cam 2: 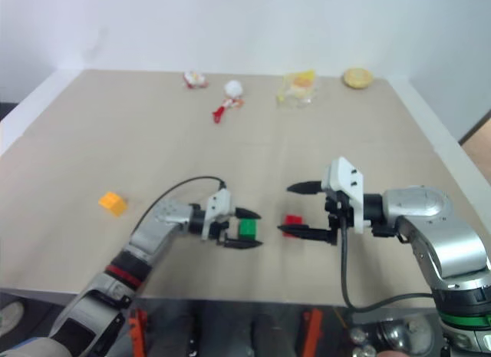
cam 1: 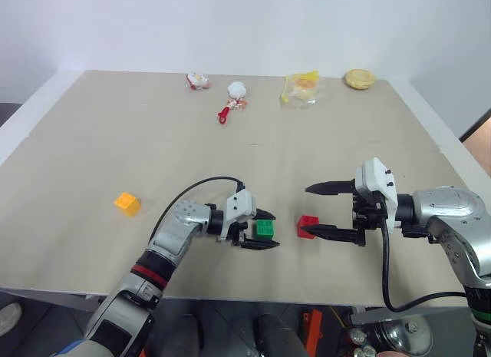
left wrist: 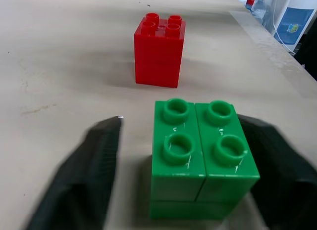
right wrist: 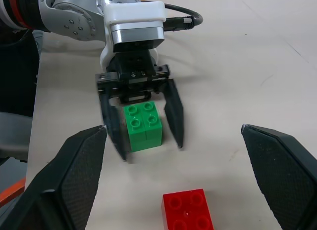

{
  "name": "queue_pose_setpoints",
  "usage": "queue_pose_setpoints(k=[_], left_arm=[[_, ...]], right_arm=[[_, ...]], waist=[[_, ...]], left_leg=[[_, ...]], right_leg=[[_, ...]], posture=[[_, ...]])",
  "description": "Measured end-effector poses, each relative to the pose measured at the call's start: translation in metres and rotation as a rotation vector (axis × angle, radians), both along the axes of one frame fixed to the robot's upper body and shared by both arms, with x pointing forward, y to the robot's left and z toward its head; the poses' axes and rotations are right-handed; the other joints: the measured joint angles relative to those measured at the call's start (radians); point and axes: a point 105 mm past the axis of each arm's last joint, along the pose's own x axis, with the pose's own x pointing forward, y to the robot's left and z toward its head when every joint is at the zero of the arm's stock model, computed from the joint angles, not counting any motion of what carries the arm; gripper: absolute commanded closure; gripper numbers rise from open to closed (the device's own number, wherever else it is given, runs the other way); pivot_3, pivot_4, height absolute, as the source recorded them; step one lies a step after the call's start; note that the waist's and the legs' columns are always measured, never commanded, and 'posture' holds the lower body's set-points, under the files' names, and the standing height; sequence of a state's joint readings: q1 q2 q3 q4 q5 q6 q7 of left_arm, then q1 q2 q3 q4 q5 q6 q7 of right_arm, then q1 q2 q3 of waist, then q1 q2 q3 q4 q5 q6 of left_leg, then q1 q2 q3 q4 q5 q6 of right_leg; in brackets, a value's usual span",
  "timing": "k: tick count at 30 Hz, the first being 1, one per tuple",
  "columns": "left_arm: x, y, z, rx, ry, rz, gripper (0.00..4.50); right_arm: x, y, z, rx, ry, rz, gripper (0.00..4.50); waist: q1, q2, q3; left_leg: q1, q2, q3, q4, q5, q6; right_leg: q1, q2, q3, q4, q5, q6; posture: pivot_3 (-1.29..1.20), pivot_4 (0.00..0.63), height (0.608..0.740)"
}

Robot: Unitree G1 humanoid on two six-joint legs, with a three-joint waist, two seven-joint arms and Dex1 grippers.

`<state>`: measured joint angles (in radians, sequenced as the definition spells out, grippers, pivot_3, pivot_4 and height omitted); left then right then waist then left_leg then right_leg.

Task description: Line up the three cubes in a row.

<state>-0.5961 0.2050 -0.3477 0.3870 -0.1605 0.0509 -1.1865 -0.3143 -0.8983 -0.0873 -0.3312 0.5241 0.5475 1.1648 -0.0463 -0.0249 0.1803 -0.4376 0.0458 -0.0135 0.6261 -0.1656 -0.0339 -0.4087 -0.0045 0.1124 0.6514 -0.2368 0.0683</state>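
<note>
Left gripper [cam 1: 267, 237] low, pointing right, fingers apart astride green cube [cam 1: 265, 228]; right gripper [cam 1: 316, 211] raised, pointing left, spread wide, red cube [cam 1: 307, 226] between fingertips

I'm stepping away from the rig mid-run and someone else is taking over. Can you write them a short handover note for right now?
Left gripper: open, fingers either side of the green cube, which sits on the table.
Right gripper: open, holding nothing, above the red cube.
Done: green and red stand side by side with a gap between them.
Left: the orange-yellow cube lies apart, far to the robot's left; bring it into line with the other two.
</note>
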Motion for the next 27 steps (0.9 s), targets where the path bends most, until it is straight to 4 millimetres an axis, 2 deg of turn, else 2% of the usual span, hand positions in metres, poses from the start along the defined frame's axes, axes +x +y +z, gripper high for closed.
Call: queue_pose_setpoints(k=[6, 9, 12, 15, 18, 21, 23, 27], left_arm=[[0.000, 0.001, 0.002, -0.009, 0.001, 0.002, 0.04], [-0.003, 0.004, 0.020, -0.090, 0.008, -0.005, 0.04], [-0.007, 0.011, 0.047, -0.206, 0.017, 0.013, 0.04], [0.002, 0.027, 0.079, -0.348, 0.022, 0.182, 0.04], [0.018, 0.053, 0.112, -0.508, -0.019, 0.449, 0.04], [0.027, 0.088, 0.127, -0.590, -0.095, 0.773, 0.04], [0.030, 0.114, 0.122, -0.581, -0.129, 0.967, 0.04], [0.027, 0.176, 0.089, -0.515, -0.152, 1.405, 0.04]], right_arm=[[0.001, 0.000, 0.000, 0.001, -0.004, -0.007, 0.00], [0.002, 0.001, 0.004, 0.005, -0.014, -0.002, 0.00], [0.001, 0.002, 0.007, 0.019, -0.019, 0.006, 0.00], [0.003, 0.009, 0.016, 0.077, -0.043, 0.022, 0.00], [0.009, 0.019, 0.029, 0.159, -0.091, 0.013, 0.00], [0.016, 0.036, 0.041, 0.249, -0.122, 0.015, 0.00], [0.018, 0.046, 0.044, 0.274, -0.128, 0.033, 0.00], [0.026, 0.066, 0.040, 0.294, -0.108, 0.072, 0.00]], waist=[[0.000, 0.000, 0.000], [-0.001, 0.000, 0.000], [-0.001, 0.000, 0.000], [-0.002, 0.000, 0.000], [-0.001, 0.000, 0.000], [-0.002, 0.000, 0.000], [-0.001, 0.000, 0.000], [-0.001, 0.000, 0.000]], left_leg=[[0.000, 0.000, 0.000, 0.000, 0.000, 0.000], [0.000, 0.000, 0.000, 0.000, 0.000, 0.000], [0.000, 0.001, -0.001, -0.001, 0.000, 0.000], [0.000, 0.001, -0.001, 0.000, 0.000, 0.000], [0.001, 0.001, -0.003, 0.001, 0.000, 0.000], [0.001, 0.001, -0.003, 0.001, 0.000, 0.000], [0.001, 0.001, -0.004, 0.002, 0.000, 0.000], [0.001, 0.001, -0.003, 0.002, 0.001, 0.000]], right_leg=[[0.000, 0.000, 0.000, 0.000, 0.000, 0.000], [0.000, 0.000, 0.000, 0.000, 0.000, 0.000], [0.000, 0.000, -0.001, 0.000, 0.001, 0.003], [0.000, 0.001, -0.001, 0.001, 0.002, 0.004], [0.001, 0.001, -0.001, 0.001, 0.003, 0.004], [0.002, 0.001, -0.001, 0.001, 0.004, 0.004], [0.002, 0.002, -0.001, 0.001, 0.004, 0.004], [0.002, 0.002, -0.001, 0.001, 0.004, 0.004]], posture=[[0.00, 0.150, 0.740], [0.00, 0.150, 0.740], [0.00, 0.150, 0.740], [0.00, 0.150, 0.740], [0.00, 0.150, 0.740], [0.00, 0.150, 0.740], [0.00, 0.150, 0.740], [0.00, 0.150, 0.740]])
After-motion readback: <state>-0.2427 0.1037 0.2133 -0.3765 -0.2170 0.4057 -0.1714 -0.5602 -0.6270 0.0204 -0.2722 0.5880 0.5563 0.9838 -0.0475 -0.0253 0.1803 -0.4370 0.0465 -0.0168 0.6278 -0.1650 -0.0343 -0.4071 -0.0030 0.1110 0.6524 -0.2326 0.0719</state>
